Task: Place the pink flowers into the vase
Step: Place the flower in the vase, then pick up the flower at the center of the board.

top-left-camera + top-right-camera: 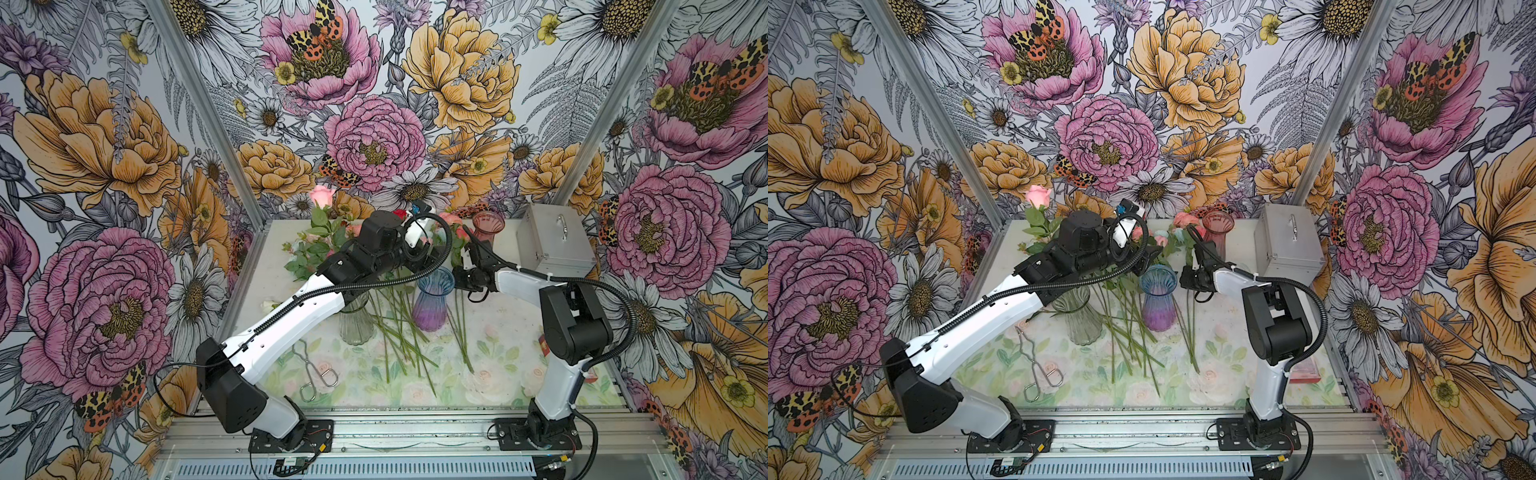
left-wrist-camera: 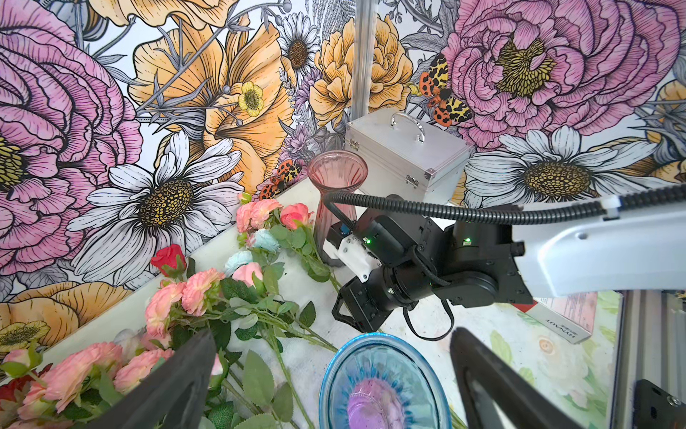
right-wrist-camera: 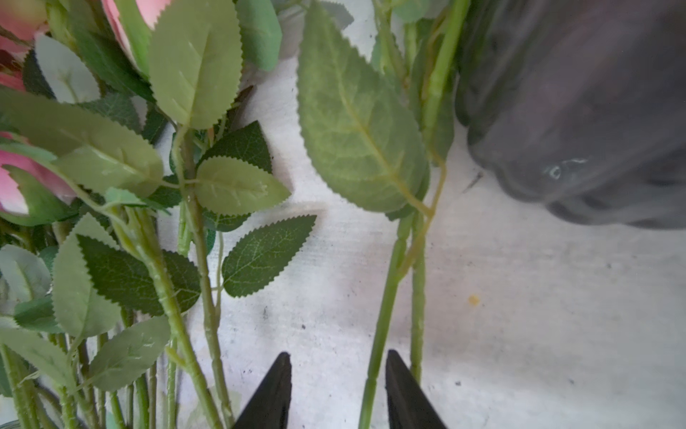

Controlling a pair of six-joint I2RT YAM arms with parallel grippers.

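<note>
While the pale table (image 1: 511,332) carries everything, the left arm (image 1: 299,316) reaches across it from the front rail and the right arm (image 1: 575,324) bends in toward the back. A silver case (image 1: 555,241) stands in the back corner. Three vases stand upright: a clear vase (image 1: 355,326) under the left arm, a blue-purple vase (image 1: 433,307) at the middle and a pink vase (image 1: 488,226) near the back wall.

The pink flowers (image 2: 193,289) lie heaped on the table, heads toward the back wall and stems toward the front. One pink rose (image 1: 321,195) rises upright behind the left arm, its lower stem hidden.

The left gripper (image 2: 334,334) hangs spread wide above the blue-purple vase's mouth, holding nothing. The right gripper (image 3: 337,353) is low beside the pink vase's base, its jaws partly apart. One green stem (image 3: 384,312) runs between its fingers (image 3: 406,390), just beside the one on the vase's side, with a clear gap to the other. It is not clamped. The leafy bunch lies outside the far finger.
</note>
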